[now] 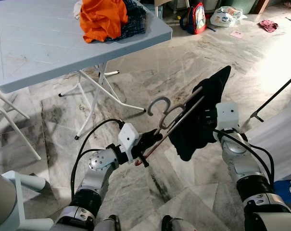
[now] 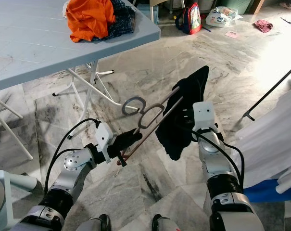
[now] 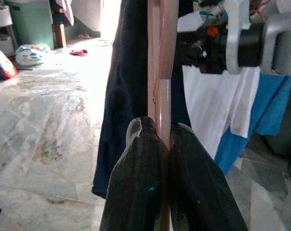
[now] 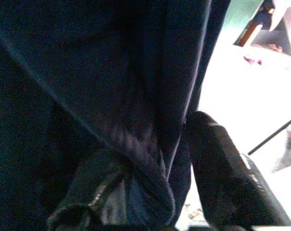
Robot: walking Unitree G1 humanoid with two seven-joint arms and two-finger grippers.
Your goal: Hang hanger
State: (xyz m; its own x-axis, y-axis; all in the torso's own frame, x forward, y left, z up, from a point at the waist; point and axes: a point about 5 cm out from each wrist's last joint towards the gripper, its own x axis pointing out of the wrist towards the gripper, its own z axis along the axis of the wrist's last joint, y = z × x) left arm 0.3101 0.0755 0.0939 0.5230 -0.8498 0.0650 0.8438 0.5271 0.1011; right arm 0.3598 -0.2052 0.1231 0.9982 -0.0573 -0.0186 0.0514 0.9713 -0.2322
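Left gripper (image 1: 147, 144) pinched shut on hanger (image 1: 176, 118) end, low over floor (image 1: 183, 72). Right gripper (image 4: 155, 192) open at the dark garment (image 1: 198, 120) draped on it. Hanger held in the air between the arms; hanging not yet done. Table (image 1: 34, 43) beyond.

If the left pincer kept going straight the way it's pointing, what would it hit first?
The left pincer, shut on the pink hanger, points along it toward the dark garment draped over it. It would likely meet that cloth first, then the right pincer open at it, though depth is hard to judge.
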